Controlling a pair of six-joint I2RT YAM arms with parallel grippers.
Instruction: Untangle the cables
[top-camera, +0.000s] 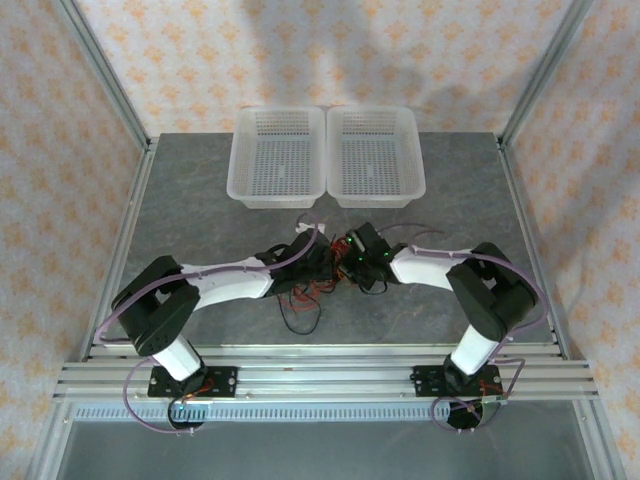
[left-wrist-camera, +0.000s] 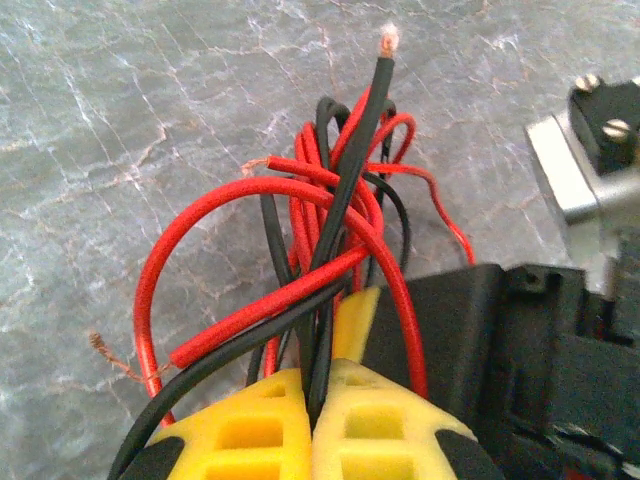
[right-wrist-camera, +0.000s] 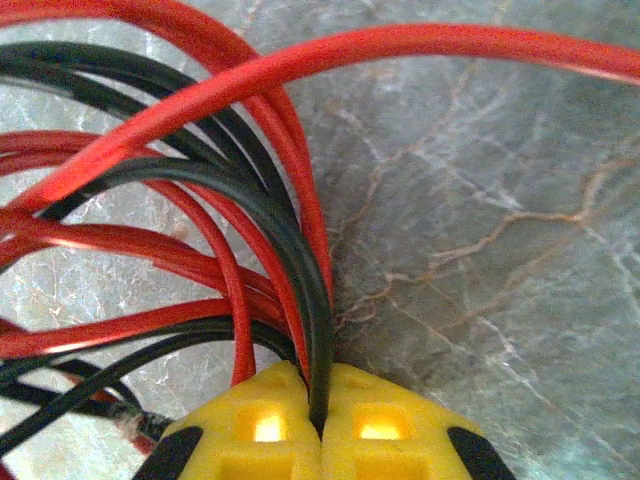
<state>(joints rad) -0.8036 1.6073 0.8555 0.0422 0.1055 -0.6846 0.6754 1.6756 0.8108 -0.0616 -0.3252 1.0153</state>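
Grasping step: left pincer (left-wrist-camera: 312, 405) and right pincer (right-wrist-camera: 320, 420) each clamp strands of the cables (left-wrist-camera: 322, 235); next likely calls for drawing them apart gently.

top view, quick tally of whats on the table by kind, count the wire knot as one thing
white baskets: 2
robot arms: 2
tangle of red and black cables: 1 (single wires too knotted to count)
total: 5
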